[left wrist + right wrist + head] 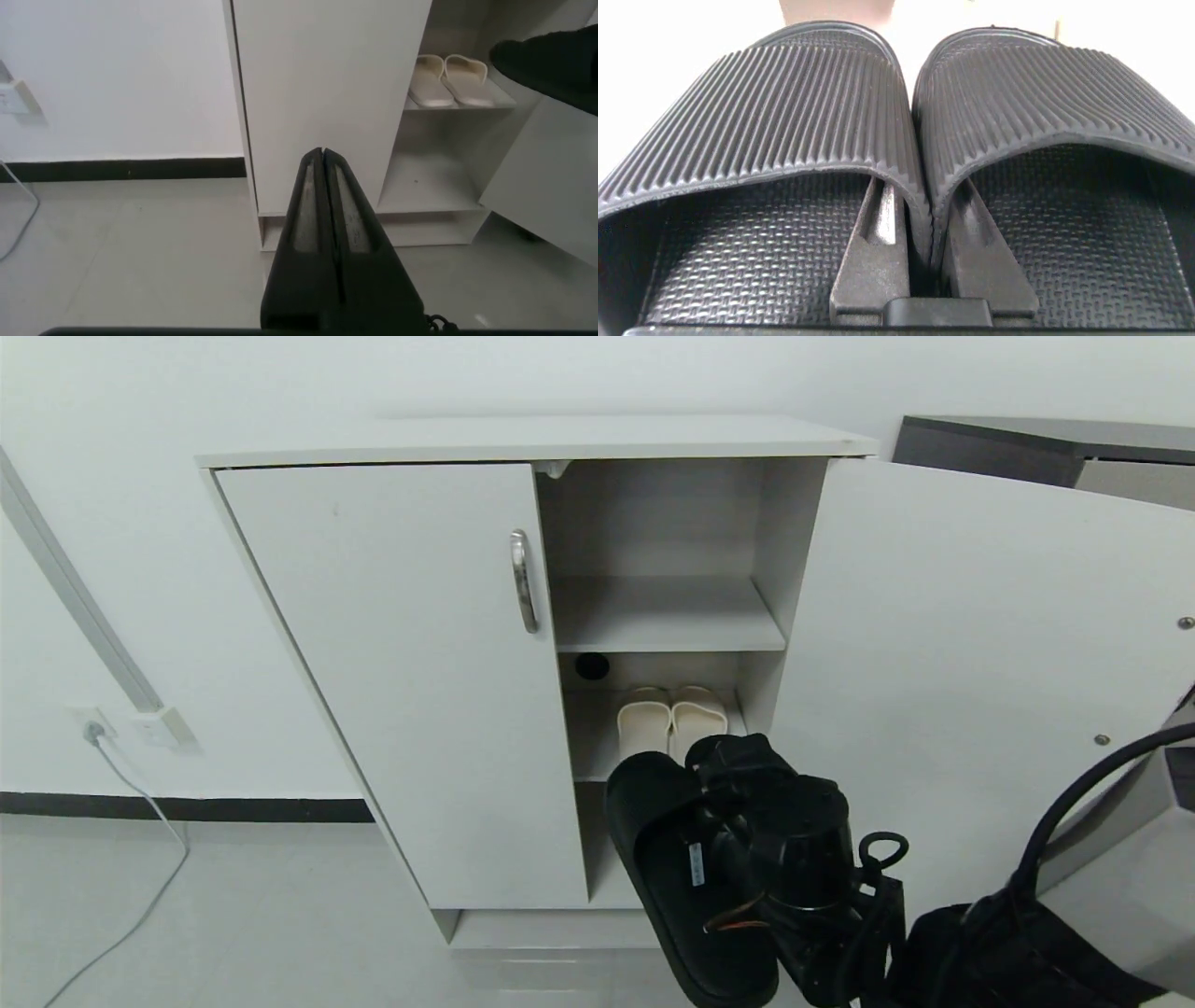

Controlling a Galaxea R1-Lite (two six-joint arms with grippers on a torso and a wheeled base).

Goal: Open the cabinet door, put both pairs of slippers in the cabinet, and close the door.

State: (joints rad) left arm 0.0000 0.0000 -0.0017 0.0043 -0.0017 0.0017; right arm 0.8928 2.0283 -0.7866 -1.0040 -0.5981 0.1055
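Observation:
The white cabinet (392, 663) has its right door (980, 672) swung open and its left door shut. A cream pair of slippers (670, 717) rests on the middle shelf, the cream slippers (452, 78) also showing past the left door. My right gripper (724, 803) is in front of the opening, shut on the black pair of slippers (686, 877), which hangs at about the cream pair's height. Its fingers (878, 247) pinch the two black slippers' (822, 112) inner edges together. My left gripper (323, 187) is shut and empty, low in front of the left door.
The upper shelf (667, 616) and the bottom shelf (430, 182) of the cabinet are bare. A wall socket with a cable (93, 733) is at the left. Grey floor (233, 915) lies in front. Another grey piece of furniture (1055, 448) stands behind the open door.

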